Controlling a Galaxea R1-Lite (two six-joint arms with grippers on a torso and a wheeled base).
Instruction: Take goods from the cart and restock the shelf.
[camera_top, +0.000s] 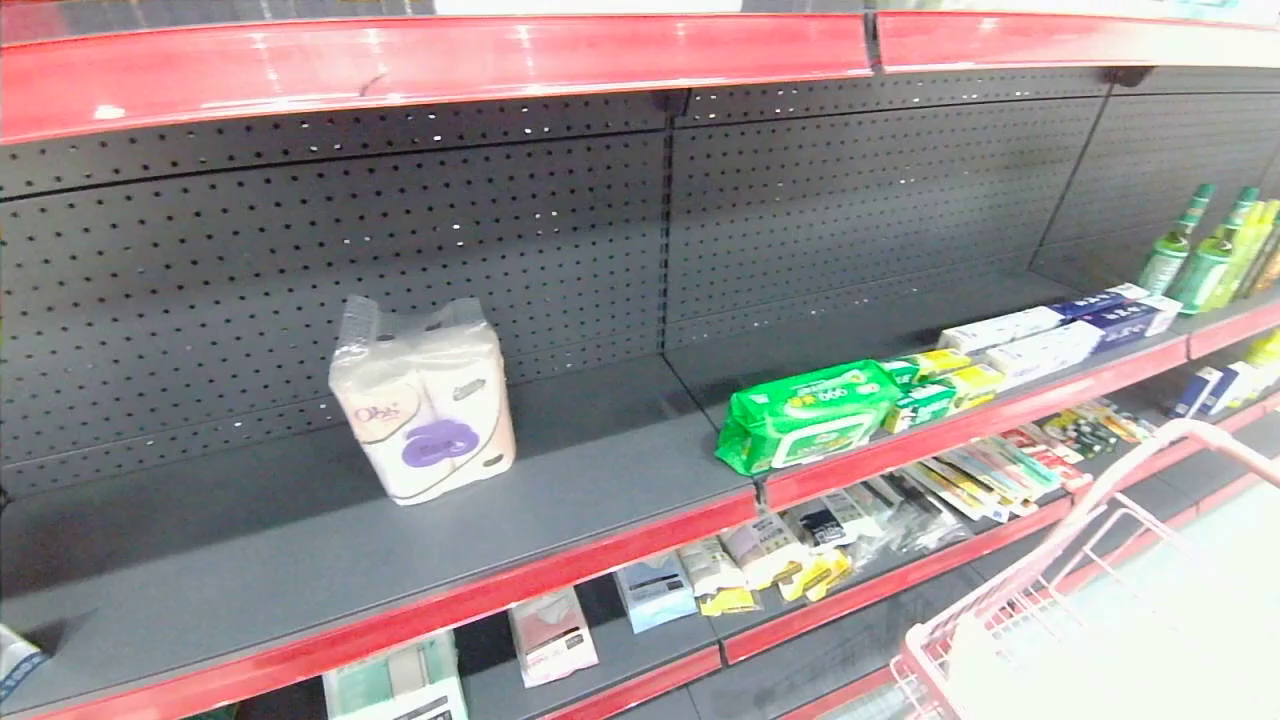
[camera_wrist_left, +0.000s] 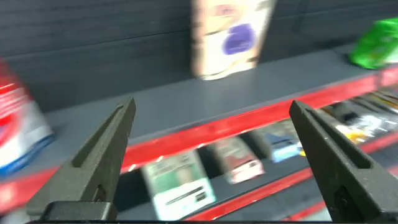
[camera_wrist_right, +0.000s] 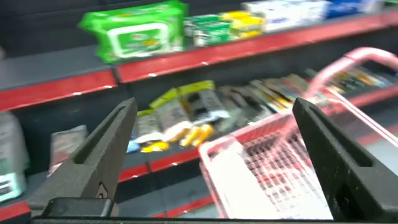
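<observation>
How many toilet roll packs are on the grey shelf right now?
1. The toilet roll pack stands upright in the left bay of the grey shelf, left of the green wet wipes pack. A cut-off package at the shelf's far left edge cannot be identified.

The left tool is a pair of matte dark-grey fingers, flat-sided wedges that narrow from a black base bar to blunt tips. The right tool has the same dark, angular, tapering fingers.

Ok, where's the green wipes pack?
Head view, right of centre: the green wipes pack lies on the grey shelf, beside small green and yellow boxes.
</observation>
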